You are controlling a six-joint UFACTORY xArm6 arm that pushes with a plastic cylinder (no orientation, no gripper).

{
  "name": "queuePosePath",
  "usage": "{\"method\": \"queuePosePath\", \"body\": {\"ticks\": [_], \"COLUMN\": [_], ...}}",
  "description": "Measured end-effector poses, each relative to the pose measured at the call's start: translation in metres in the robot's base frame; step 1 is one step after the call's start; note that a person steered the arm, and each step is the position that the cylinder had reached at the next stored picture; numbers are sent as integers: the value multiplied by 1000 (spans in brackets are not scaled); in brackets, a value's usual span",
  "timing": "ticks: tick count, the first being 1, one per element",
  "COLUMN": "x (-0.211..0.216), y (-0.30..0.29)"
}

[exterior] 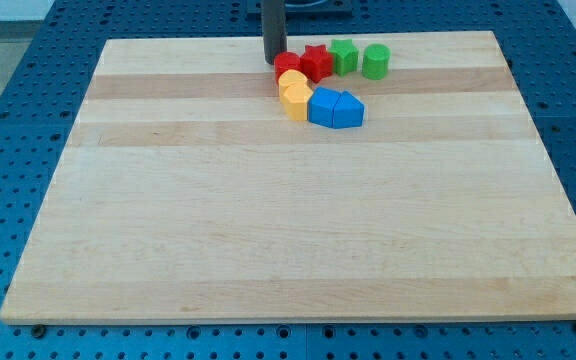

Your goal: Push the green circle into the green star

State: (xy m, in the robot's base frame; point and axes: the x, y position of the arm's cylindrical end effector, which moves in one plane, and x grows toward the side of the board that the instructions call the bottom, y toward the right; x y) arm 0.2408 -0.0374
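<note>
The green circle [375,61] stands near the board's top edge, right of centre. The green star [343,56] is just to its left, with a narrow gap between them. My tip [273,60] is at the view's top, left of the cluster, touching or almost touching a red block [287,66]. A red star [315,62] sits between the red block and the green star.
A yellow block [293,81] and a second yellow block [296,101] lie below the red ones. Two blue blocks [323,106] [348,110] sit side by side to their right. The wooden board [288,230] rests on a blue perforated table [8,150].
</note>
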Motion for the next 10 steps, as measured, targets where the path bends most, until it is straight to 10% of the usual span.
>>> {"method": "queuePosePath", "body": {"ticks": [7, 10], "x": [-49, 14], "y": [144, 214]}}
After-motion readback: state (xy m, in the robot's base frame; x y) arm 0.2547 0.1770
